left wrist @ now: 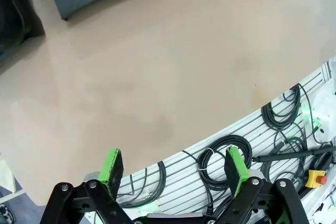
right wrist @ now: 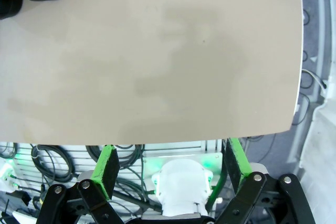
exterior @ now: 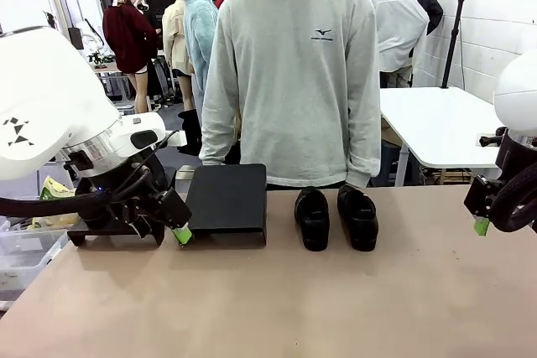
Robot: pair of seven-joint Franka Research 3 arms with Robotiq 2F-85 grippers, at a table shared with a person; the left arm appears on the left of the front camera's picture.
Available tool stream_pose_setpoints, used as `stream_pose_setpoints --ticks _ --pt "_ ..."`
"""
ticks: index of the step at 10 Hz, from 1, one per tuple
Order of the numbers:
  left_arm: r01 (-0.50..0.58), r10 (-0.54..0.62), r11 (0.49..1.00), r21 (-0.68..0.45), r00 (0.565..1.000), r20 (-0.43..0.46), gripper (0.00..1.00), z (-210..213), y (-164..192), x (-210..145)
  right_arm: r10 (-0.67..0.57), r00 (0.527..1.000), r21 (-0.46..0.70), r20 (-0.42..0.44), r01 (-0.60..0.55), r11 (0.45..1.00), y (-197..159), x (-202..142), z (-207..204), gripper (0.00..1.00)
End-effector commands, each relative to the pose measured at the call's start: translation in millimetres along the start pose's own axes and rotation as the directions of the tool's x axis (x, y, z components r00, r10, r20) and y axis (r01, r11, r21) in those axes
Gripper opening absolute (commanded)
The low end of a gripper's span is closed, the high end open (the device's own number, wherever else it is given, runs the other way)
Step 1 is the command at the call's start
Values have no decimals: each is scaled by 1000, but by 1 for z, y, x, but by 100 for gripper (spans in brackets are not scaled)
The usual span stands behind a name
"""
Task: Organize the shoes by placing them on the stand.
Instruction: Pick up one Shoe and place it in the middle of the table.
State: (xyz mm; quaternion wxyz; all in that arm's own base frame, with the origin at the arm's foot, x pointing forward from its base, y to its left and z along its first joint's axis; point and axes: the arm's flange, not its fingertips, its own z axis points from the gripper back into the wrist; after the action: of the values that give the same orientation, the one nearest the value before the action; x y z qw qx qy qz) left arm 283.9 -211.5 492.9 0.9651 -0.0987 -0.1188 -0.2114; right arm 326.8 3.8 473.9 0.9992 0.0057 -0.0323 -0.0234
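Two black shoes (exterior: 313, 218) sit paired, seemingly just apart, beside the stand (exterior: 226, 197)

The stand (exterior: 226, 199) is placed at the far side of the bench (exterior: 268, 308), left of centre. Two shoes (exterior: 312, 217) are set side by side on the bench, just right of the stand. A person (exterior: 289, 73) is positioned behind the bench.

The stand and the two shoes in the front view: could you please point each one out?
stand (exterior: 226, 197), front view, middle of its flat top.
left shoe (exterior: 312, 219), front view, on its upper.
right shoe (exterior: 358, 217), front view, on its upper.
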Motion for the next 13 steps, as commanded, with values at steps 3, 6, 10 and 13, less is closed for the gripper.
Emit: stream_pose_setpoints --ticks 3,6,10,13 --pt "4 -5 1000 -13 1000 -8 100 -2 0 -2 156 986 68 65 -160 985 36 23 9 100" --pt "4 -5 1000 -13 1000 -8 100 -2 0 -2 302 946 109 118 -315 943 100 75 20 100" --pt "4 -5 1000 -13 1000 -8 100 -2 0 -2 422 902 210 95 -433 877 198 169 7 100" --pt "4 -5 1000 -13 1000 -8 100 -2 0 -2 402 913 252 74 -407 878 252 222 -31 100"
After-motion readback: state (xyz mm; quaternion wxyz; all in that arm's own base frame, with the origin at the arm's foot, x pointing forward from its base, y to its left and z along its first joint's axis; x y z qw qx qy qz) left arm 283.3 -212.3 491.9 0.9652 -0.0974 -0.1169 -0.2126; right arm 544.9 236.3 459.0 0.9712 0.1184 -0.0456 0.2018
